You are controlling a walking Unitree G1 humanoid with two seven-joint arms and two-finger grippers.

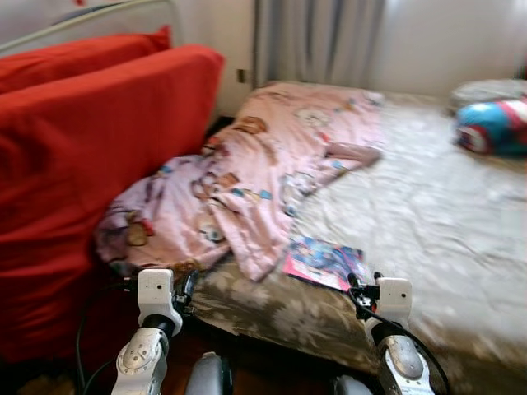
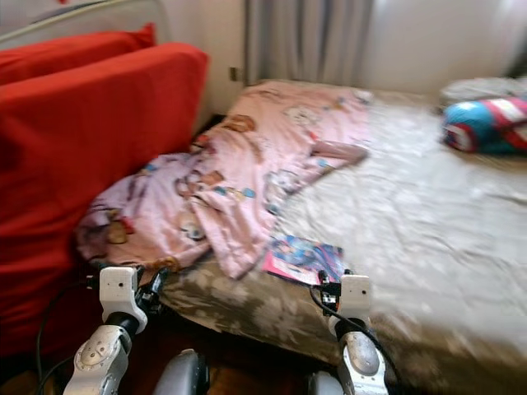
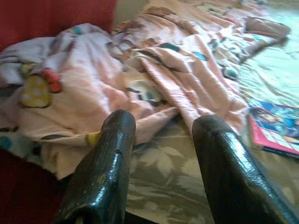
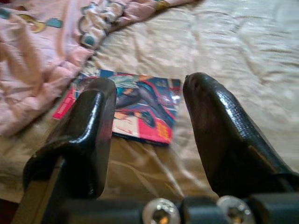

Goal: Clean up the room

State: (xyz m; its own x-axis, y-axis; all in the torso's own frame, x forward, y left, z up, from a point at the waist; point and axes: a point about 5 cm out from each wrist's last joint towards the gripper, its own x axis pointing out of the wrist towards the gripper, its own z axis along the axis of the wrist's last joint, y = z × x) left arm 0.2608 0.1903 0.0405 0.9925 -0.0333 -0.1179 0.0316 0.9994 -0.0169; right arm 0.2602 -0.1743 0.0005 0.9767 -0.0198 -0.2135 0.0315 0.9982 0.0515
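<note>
The left gripper (image 3: pixel 161 140) hangs parted and empty at the bed's edge, the crumpled pink cartoon-print blanket (image 1: pixel 247 177) just ahead of it. The right gripper (image 4: pixel 149 107), equally spread (holding nothing), faces the glossy colourful picture book (image 4: pixel 135 105) lying flat on the beige sheet (image 1: pixel 428 214).

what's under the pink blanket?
The pink blanket lies on the bed sheet, its corner just beside the comic book's edge. Whatever else lies beneath its folds is covered.

Head stereo downward; wrists near bed (image 1: pixel 428 214).
</note>
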